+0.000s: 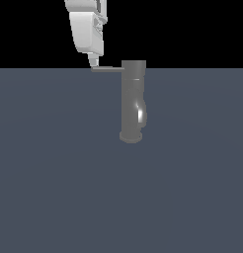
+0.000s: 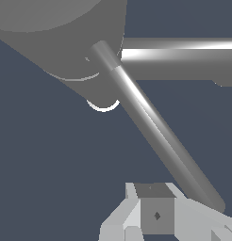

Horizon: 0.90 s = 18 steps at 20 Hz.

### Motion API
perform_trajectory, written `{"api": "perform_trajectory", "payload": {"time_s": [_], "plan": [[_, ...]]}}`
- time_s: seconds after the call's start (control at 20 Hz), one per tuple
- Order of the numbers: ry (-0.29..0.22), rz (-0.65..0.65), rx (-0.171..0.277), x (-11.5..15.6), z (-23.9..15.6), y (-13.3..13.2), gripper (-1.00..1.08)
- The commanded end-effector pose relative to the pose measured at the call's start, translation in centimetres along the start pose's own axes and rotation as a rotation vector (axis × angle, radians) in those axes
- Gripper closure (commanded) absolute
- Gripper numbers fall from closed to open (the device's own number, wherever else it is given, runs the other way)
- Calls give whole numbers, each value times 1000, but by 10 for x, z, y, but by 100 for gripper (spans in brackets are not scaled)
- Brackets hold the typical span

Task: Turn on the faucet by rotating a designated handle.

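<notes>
- The faucet (image 1: 133,101) stands upright around mid-surface, toward the far side. Wide round base on the surface (image 1: 54,197), glossy bulge low on its side.
- The handle (image 1: 107,69) is a thin round bar sticking out sideways from the cylinder top, toward the exterior view's left.
- The hand (image 1: 94,63) hangs above the handle's free end, fingertip down at the bar tip, touching or just short of it; can't tell which.
- Hand state: cannot tell. In the wrist view only one finger block (image 2: 156,214) shows clearly beside the bar end (image 2: 210,197); the gap isn't visible. Doesn't look like it holds anything.
- Handling, a guess: metal, rigid, smooth, likely slippery. The bar should pivot about the cylinder axis, and the body stays fixed.
- Best contact is the far tip of the bar for the most leverage. A sideways push should do; no pinch needed.
- Risk: finger slipping over or off the thin bar.
- Nothing else on the surface, so nothing blocks the sweep; only the faucet body itself limits the arc.
</notes>
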<state>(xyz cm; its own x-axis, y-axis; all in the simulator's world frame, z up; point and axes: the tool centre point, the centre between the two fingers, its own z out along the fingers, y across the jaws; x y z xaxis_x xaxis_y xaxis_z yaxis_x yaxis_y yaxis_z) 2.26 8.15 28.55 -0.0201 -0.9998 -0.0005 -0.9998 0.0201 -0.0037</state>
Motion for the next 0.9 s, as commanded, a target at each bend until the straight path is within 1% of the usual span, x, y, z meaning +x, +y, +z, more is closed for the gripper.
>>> {"api": "perform_trajectory", "payload": {"time_s": [0.0, 0.85], "plan": [[0, 0, 0, 0, 0, 0, 108], [0, -1, -2, 45, 0, 42, 108]]}}
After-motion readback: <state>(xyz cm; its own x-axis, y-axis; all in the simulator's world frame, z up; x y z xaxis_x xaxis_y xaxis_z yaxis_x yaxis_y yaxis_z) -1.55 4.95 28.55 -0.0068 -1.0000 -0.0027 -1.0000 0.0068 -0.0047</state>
